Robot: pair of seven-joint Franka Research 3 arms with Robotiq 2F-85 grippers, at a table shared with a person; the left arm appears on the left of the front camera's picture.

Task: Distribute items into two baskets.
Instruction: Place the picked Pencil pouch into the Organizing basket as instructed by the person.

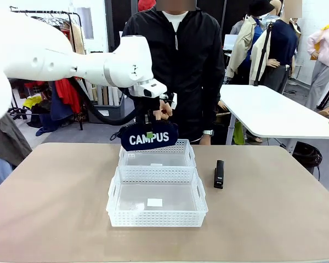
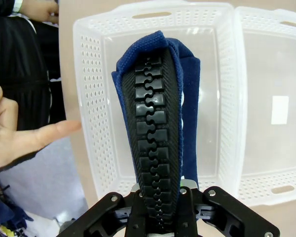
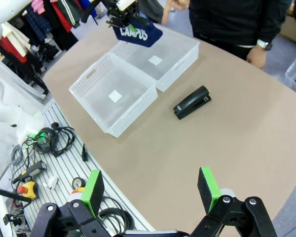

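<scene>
My left gripper [image 1: 149,127] is shut on the top of the navy pouch [image 1: 149,138] with white "CAMPUS" lettering and holds it in the air over the far basket [image 1: 182,159]. In the left wrist view the pouch's black zip [image 2: 155,143] hangs down from the gripper [image 2: 160,197] above that basket [image 2: 93,123], and a person's hand [image 2: 19,133] points a finger at its rim. The near basket [image 1: 156,216] holds nothing but a label. The black stapler [image 1: 219,174] lies on the table right of the baskets. Well above the table my right gripper [image 3: 149,190] stands open, the stapler [image 3: 192,102] far off.
The person stands at the far table edge behind the baskets. A second white table [image 1: 274,109] is at the back right. Cables and small tools [image 3: 49,138] lie on a slatted rail below the table's near edge. Bare tabletop lies left and right of the baskets.
</scene>
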